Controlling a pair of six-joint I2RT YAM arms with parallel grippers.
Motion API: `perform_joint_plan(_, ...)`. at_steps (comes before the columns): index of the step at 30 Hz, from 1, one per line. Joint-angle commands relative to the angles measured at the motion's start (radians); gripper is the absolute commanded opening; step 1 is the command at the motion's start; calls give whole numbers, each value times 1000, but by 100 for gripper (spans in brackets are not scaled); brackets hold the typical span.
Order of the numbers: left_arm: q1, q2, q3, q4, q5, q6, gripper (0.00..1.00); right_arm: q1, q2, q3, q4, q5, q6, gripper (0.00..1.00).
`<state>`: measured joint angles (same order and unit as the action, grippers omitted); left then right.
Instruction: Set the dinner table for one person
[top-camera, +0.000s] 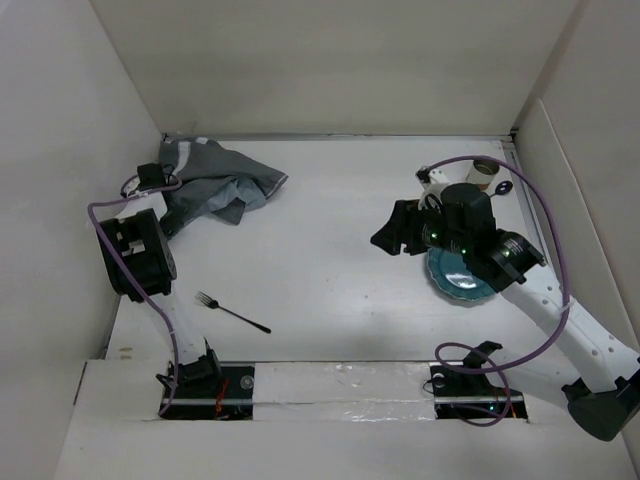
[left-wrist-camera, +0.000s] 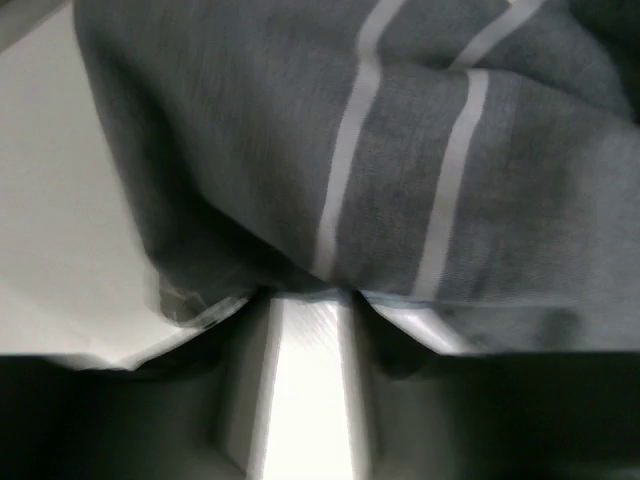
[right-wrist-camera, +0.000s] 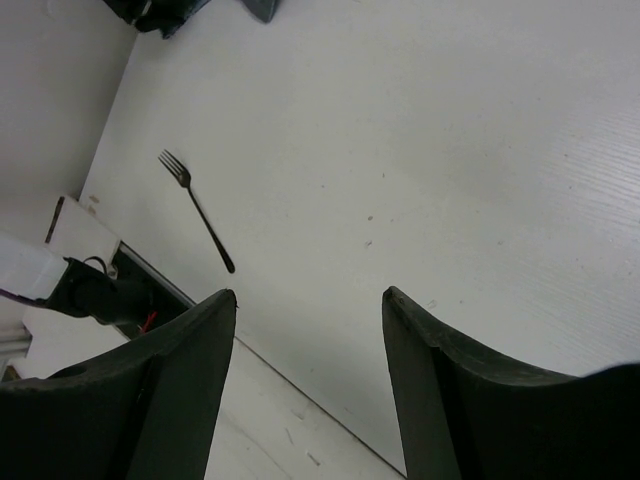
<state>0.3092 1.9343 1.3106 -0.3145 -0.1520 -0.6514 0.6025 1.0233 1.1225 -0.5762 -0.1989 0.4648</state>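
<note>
The white dinner table (top-camera: 330, 250) carries a crumpled dark grey cloth with pale stripes (top-camera: 215, 182) at the back left. My left gripper (top-camera: 152, 178) is at the cloth's left edge. In the left wrist view the cloth (left-wrist-camera: 400, 150) fills the frame and bunches at my left gripper (left-wrist-camera: 305, 295), which is still partly open, closing at its edge. A dark fork (top-camera: 232, 312) lies near the front left and also shows in the right wrist view (right-wrist-camera: 196, 210). My right gripper (top-camera: 395, 232) hovers open and empty over the table's middle right (right-wrist-camera: 310, 300). A teal plate (top-camera: 458, 278) lies partly under the right arm.
A pale cup (top-camera: 485, 174) and a dark spoon (top-camera: 503, 187) sit at the back right corner. White walls enclose the table on three sides. The arm bases and cables (top-camera: 470, 380) lie along the front edge.
</note>
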Motion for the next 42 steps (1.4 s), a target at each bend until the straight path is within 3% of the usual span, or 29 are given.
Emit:
perform_joint_plan(1,1,46,32,-9,92,16,21,11,-22,17,7,10,-9,65)
perform_joint_plan(4,-22,48,33,20,146,22,0,11,-28,30,-1,29,-8,65)
perform_joint_plan(12,-318,26,67,92,261,-45,0,11,4,72,-5,61,-6,64)
perform_joint_plan(16,-371,-53,73,66,194,-45,0,20,12,106,-30,62,-14,64)
perform_joint_plan(18,-343,-145,30,68,117,-31,0,20,-2,96,-31,64,-14,64)
perform_joint_plan(22,-176,-236,-25,35,42,-2,29,20,-29,62,-30,50,-3,64)
perform_joint_plan(27,-9,-265,-118,46,97,21,46,20,-52,40,-34,44,-3,65)
perform_joint_plan(31,77,-253,-160,41,112,51,47,20,-65,42,-45,49,-11,65)
perform_joint_plan(32,88,-248,-174,40,85,79,52,29,-69,37,-48,47,-12,65)
perform_joint_plan(37,88,-192,-168,28,110,104,55,29,-78,14,-40,36,-6,65)
perform_joint_plan(38,88,-163,-166,34,132,104,55,29,-78,13,-40,33,-5,65)
perform_joint_plan(40,88,-135,-163,37,137,93,43,29,-78,11,-37,27,0,65)
perform_joint_plan(41,88,-120,-169,49,146,90,15,29,-77,14,-37,27,0,65)
perform_joint_plan(42,71,-115,-174,58,190,88,6,29,-75,14,-37,30,1,65)
